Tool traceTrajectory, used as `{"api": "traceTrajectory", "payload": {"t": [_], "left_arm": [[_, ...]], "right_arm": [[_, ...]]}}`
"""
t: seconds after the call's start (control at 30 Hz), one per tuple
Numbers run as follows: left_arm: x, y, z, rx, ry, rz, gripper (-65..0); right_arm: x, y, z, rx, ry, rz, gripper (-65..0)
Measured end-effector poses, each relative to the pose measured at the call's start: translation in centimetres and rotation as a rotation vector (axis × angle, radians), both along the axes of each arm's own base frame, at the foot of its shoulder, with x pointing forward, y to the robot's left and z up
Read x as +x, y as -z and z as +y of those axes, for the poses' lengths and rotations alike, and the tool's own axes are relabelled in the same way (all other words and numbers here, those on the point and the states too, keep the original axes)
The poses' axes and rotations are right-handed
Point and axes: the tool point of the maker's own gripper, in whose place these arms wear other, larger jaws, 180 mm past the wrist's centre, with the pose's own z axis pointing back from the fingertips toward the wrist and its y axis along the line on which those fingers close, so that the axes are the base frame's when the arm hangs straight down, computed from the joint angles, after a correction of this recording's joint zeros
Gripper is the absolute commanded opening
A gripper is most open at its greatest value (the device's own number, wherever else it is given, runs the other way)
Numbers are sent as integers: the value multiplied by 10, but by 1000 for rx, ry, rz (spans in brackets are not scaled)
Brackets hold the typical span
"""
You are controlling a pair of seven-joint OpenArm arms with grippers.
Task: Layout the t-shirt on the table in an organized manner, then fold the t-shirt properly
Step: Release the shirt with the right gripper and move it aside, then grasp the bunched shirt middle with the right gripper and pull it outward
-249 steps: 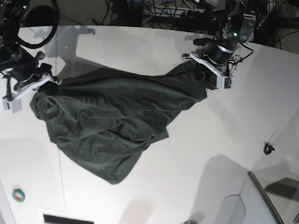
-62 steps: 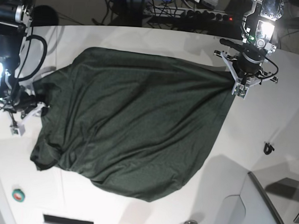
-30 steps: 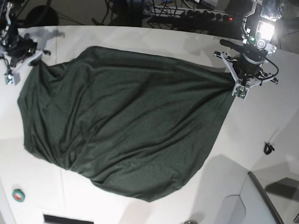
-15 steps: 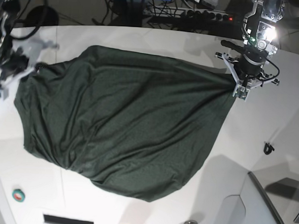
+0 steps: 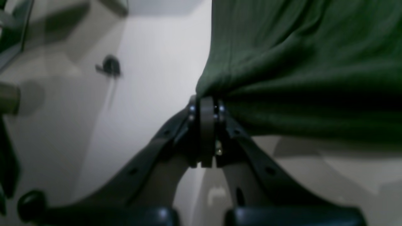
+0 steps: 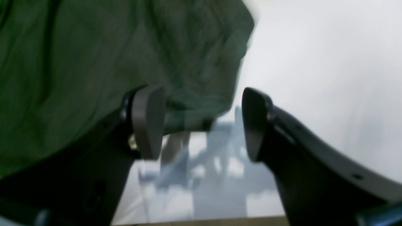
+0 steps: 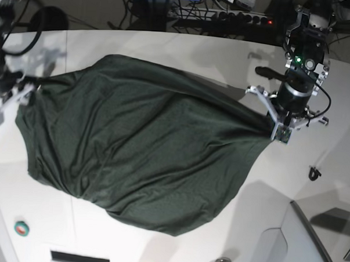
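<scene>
Base view: left end effector (image 7: 278,131) clamps t-shirt (image 7: 145,147) corner; right end effector (image 6: 201,122) agape beside hem.

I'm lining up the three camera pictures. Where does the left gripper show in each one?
Base view: the left gripper is at the right, shut on the t-shirt corner.
Left wrist view: lower centre, fingers pinching the t-shirt edge.
Right wrist view: not in it; only the open right gripper shows.
Shared landmark: the green t-shirt.
</scene>
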Motion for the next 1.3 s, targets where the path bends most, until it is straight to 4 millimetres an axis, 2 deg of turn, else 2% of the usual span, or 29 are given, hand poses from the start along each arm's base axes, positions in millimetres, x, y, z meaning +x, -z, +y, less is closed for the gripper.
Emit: {"api": "traceTrajectory", "payload": {"t": [0.07,0.13,0.2,0.3,0.33,0.43,0.57,0.67,0.83,0.93,1.03,1.2,1.3], "left_arm": [[11,-8,-8,-28,-10,-24,-650],[19,-12,-9,-35,-36,-11,-650],[27,-16,-10,-48,-68,-11,-650],[33,-20,-25,-93,-66,-25,-650],[33,-20,-32,-103,-39,-17,-650],[37,-25,-44,-120,-13,-27,-650],[45,-34,-57,-162,-9,-58,-650],[52,-41,-63,-184,-9,-78,-650],[71,-62,-70,-221,-22,-143,-650],[81,-75,-75,-240,-18,-180,-650],[90,-87,-77,-248,-17,-213,-650],[100,-101,-84,-269,-10,-250,-650],[106,-110,-87,-278,-7,-274,-650]], "right_arm": [[-17,-9,37,33,-158,-23,-288],[-33,-17,63,50,-265,-46,-288],[-56,-13,80,64,-318,-11,-288],[-89,1,124,136,-451,69,-290],[-94,4,139,162,-488,80,-290],[-90,1,179,224,-588,52,-290],[-86,-4,220,276,-695,30,-290],[-83,10,247,326,-699,71,-290],[-91,40,282,357,-751,179,-293],[-89,46,300,360,-792,203,-362],[-82,49,308,367,-785,192,-395],[-63,58,304,368,-672,120,-305],[-62,55,318,372,-702,100,-276]]}}
